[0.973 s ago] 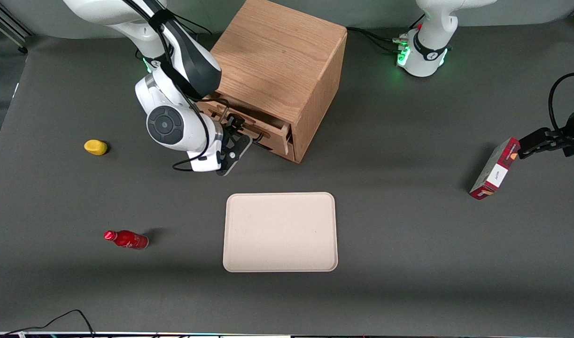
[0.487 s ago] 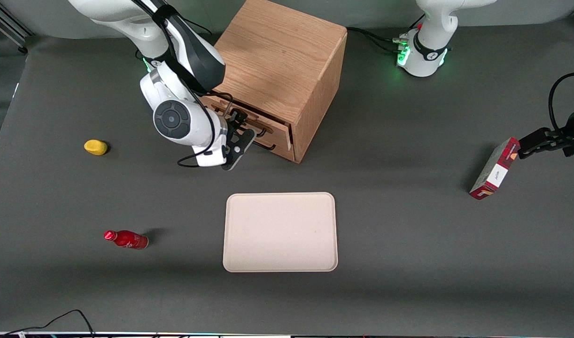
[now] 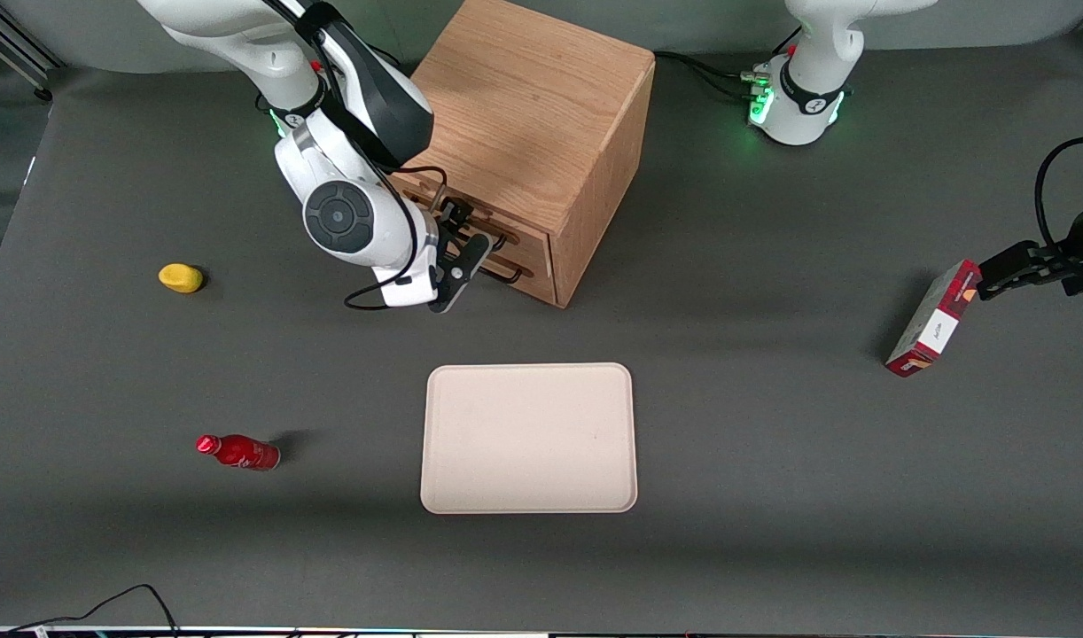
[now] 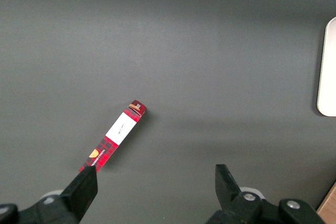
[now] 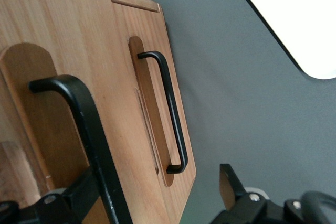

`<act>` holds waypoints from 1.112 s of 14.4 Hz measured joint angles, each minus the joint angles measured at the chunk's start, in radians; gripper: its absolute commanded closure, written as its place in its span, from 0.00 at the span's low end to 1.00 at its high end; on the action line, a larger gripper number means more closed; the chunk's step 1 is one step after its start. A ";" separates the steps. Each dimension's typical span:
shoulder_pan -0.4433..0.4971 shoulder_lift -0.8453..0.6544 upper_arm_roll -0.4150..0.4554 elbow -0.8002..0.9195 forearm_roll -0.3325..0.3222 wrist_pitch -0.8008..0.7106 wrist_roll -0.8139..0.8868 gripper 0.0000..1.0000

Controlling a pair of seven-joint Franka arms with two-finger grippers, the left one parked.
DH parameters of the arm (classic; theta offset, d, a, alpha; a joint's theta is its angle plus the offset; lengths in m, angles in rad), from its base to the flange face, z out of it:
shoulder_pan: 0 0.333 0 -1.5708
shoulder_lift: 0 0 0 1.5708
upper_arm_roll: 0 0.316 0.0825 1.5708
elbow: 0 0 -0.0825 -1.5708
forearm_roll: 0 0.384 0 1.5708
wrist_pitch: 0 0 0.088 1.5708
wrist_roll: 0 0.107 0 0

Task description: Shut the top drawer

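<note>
The light oak cabinet [image 3: 524, 97] stands at the back of the table. Its top drawer [image 3: 517, 232] sits almost fully in, its front close to flush with the cabinet face. My right gripper [image 3: 460, 241] is open and pressed up against that drawer front. In the right wrist view the top drawer's black bar handle [image 5: 89, 124] runs close past one finger, between the open fingers of the gripper [image 5: 155, 195]. The lower drawer's like handle [image 5: 169, 114] shows beside it, untouched.
A beige tray [image 3: 528, 439] lies nearer the front camera than the cabinet. A red bottle [image 3: 238, 452] and a yellow object [image 3: 180, 277] lie toward the working arm's end. A red box [image 3: 933, 319] stands toward the parked arm's end, and also shows in the left wrist view [image 4: 113, 137].
The gripper has moved toward the cabinet, and the top drawer has slid in from clearly open to almost shut.
</note>
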 measured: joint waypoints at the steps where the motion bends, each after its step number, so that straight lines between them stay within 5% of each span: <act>1: 0.000 0.000 0.000 0.000 0.000 0.000 0.000 0.00; 5: -0.011 -0.012 0.002 0.018 -0.001 -0.007 0.000 0.00; 12: -0.030 -0.096 -0.060 0.198 -0.003 -0.243 0.038 0.00; 16: -0.043 -0.180 -0.155 0.237 -0.109 -0.286 0.077 0.00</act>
